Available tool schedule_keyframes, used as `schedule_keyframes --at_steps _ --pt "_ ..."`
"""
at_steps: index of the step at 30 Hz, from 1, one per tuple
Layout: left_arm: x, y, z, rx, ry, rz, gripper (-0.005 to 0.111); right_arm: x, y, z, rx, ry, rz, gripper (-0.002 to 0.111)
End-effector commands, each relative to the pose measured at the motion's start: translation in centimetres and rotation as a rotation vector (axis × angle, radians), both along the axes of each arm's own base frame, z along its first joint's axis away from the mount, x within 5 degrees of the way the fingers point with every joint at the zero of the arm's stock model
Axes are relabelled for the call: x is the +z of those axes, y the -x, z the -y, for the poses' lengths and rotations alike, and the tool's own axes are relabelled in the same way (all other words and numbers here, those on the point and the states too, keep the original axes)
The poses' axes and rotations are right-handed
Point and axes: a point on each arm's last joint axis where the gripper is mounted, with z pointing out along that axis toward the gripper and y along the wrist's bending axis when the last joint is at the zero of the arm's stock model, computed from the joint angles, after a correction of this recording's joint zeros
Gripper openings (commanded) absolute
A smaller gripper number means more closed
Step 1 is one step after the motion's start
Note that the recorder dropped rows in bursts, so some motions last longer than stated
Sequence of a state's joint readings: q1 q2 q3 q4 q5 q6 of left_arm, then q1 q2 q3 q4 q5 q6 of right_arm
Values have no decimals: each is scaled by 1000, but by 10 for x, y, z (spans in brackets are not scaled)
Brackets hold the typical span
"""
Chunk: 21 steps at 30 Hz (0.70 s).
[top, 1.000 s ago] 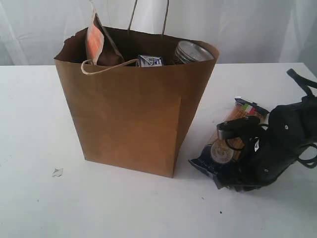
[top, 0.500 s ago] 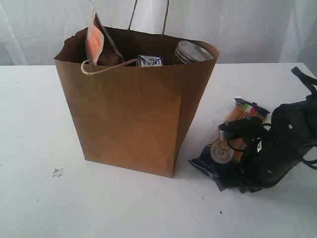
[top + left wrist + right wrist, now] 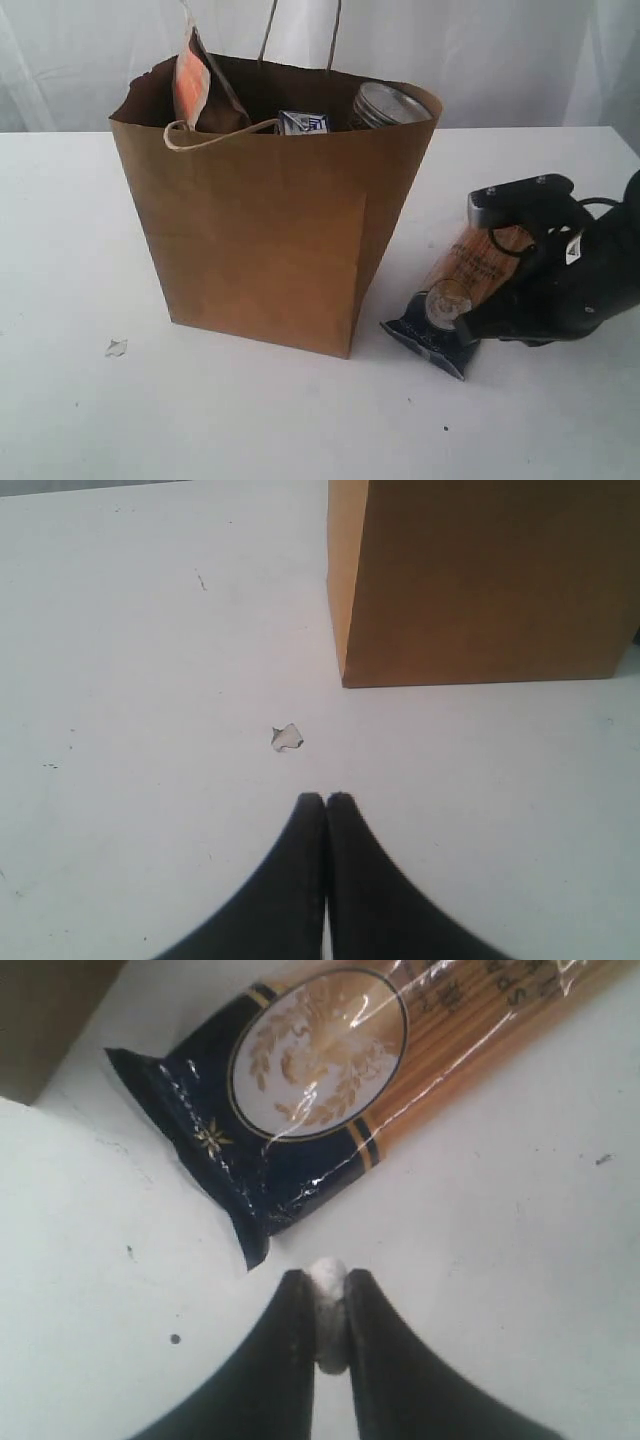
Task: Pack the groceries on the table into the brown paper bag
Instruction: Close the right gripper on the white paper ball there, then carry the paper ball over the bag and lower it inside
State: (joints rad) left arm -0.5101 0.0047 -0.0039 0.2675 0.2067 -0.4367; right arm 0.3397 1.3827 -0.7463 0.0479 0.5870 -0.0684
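The brown paper bag [image 3: 270,230] stands upright on the table [image 3: 70,230]. Out of its top poke a brown orange-labelled pouch [image 3: 193,85], a small blue-white carton [image 3: 303,122] and a jar's silvery lid [image 3: 392,102]. The spaghetti packet [image 3: 455,290] lies flat to the right of the bag, dark end [image 3: 230,1160] towards the front. My right gripper [image 3: 328,1285] is raised above the table, just to the front right of that dark end, clear of the packet, shut on a small white lump [image 3: 327,1278]. My left gripper [image 3: 325,798] is shut and empty over bare table, near the bag's corner [image 3: 345,675].
A small torn scrap [image 3: 116,347] lies on the table left of the bag, and it shows as the scrap [image 3: 286,737] just ahead of the left fingertips. The black right arm [image 3: 580,280] covers the packet's far end. White curtains hang behind.
The right arm has swung and lifted over the packet, and its jaws have closed. The packet, the bag and the left gripper have stayed put.
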Motion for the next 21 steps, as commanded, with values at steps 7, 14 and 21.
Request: schedule_keyframes --at_steps 7,14,21 --pt "-1 0 0 2 4 -6 1 68 24 5 -5 -109 202 0" --pt "-1 0 0 2 4 -6 1 117 28 -10 80 -157 299 0" --pt "-1 0 0 2 4 -6 1 152 35 -36 213 -203 394 0"
